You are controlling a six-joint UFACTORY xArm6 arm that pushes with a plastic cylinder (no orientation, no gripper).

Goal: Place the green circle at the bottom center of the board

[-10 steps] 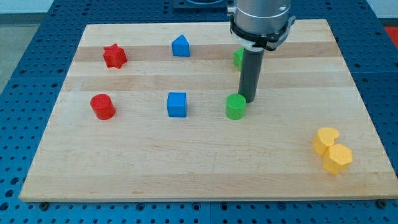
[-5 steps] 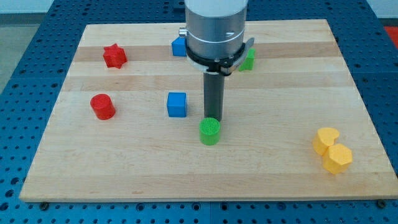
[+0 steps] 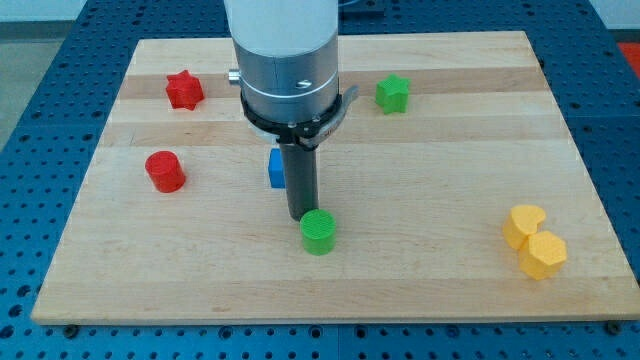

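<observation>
The green circle (image 3: 319, 232) is a short round block lying on the wooden board (image 3: 430, 240), a little left of centre and towards the view's bottom. My tip (image 3: 301, 217) stands just above and to the left of it, touching or nearly touching its upper left edge. The rod and the arm's grey body rise straight above it and hide part of the board behind.
A blue cube (image 3: 275, 169) is half hidden behind the rod. A green star (image 3: 393, 93) lies top right, a red star (image 3: 184, 89) top left, a red cylinder (image 3: 165, 171) at the left. A yellow heart (image 3: 523, 224) and a yellow hexagon (image 3: 545, 255) sit bottom right.
My tip and the green circle have moved left and towards the view's bottom. The arm now hides the blue block at the top and most of the blue cube.
</observation>
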